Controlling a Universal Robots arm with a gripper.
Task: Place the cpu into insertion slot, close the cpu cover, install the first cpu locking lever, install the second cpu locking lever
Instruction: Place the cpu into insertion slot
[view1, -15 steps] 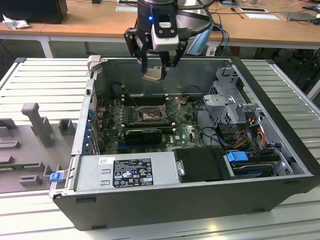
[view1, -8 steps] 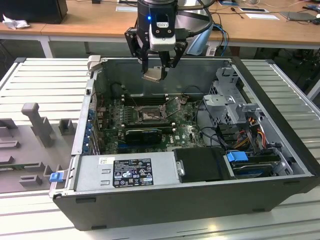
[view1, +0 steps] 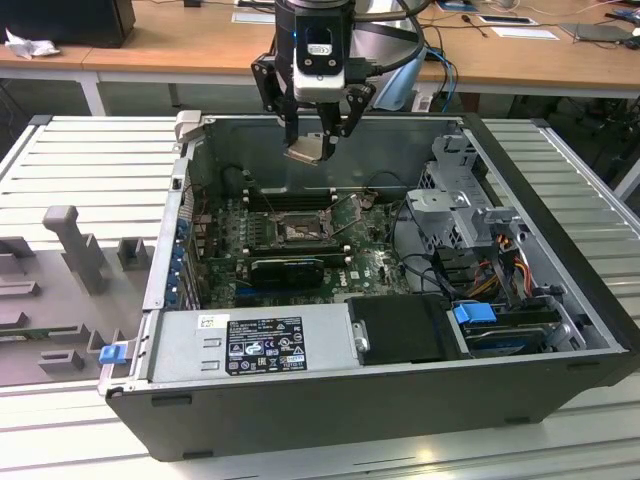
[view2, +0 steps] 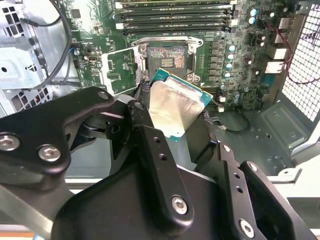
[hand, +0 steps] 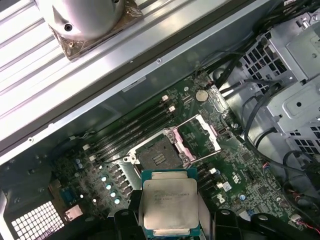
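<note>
Hand (view1: 312, 142) with cpu (view1: 304, 152), seemingly over slot (view1: 298, 232)

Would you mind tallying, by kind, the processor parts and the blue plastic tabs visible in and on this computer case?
cpu, held in the gripper: 1
insertion slot: 1
cpu cover, standing open: 1
blue plastic tabs: 2
Total: 5
</note>
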